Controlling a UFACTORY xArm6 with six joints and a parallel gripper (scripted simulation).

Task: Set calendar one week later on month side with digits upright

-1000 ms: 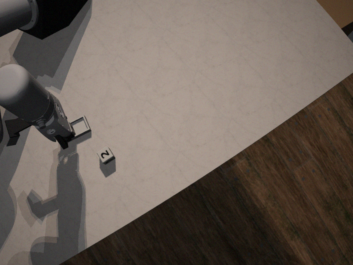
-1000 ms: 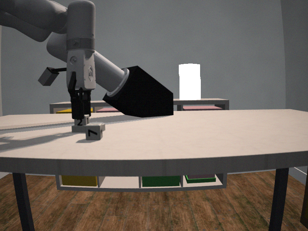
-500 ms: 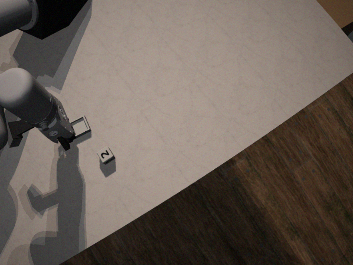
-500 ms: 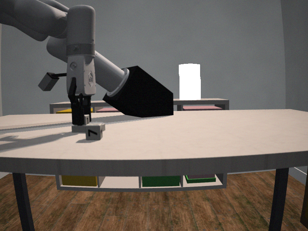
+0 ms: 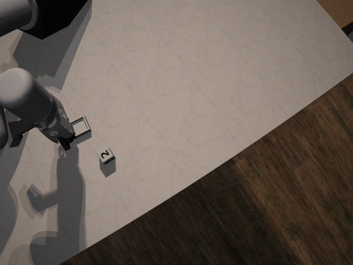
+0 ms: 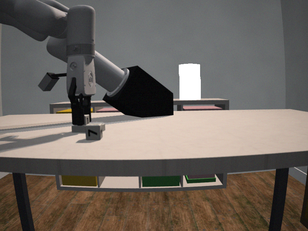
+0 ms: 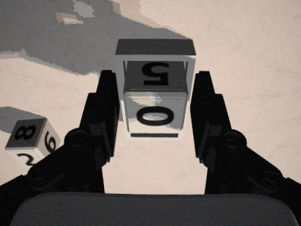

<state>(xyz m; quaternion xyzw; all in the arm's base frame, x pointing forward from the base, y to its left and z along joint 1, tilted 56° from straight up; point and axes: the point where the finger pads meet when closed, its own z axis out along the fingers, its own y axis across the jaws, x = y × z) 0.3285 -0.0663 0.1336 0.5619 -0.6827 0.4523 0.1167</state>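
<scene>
Exterior: pale table (image 6: 198,139) on dark legs, low shelf unit (image 6: 141,189) behind.

Grey walls (image 6: 236,49) rise behind a low shelf unit (image 6: 141,189) on wooden floorboards (image 5: 256,199) (image 6: 149,211).

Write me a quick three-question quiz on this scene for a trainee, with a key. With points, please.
1. True or false: the loose cube (image 5: 105,154) (image 6: 94,131) (image 7: 25,133) stands inside the tray (image 5: 88,123) (image 6: 78,128) (image 7: 155,46).
2. Which digit tops the tray cube (image 6: 86,119) (image 7: 155,103)?
a) 5
b) 0
c) 8
3. Fill in: in the wrist view, the jaws stand ____, with a gap on each side of the tray cube.

Key: 1 false; 2 b; 3 open.
</scene>
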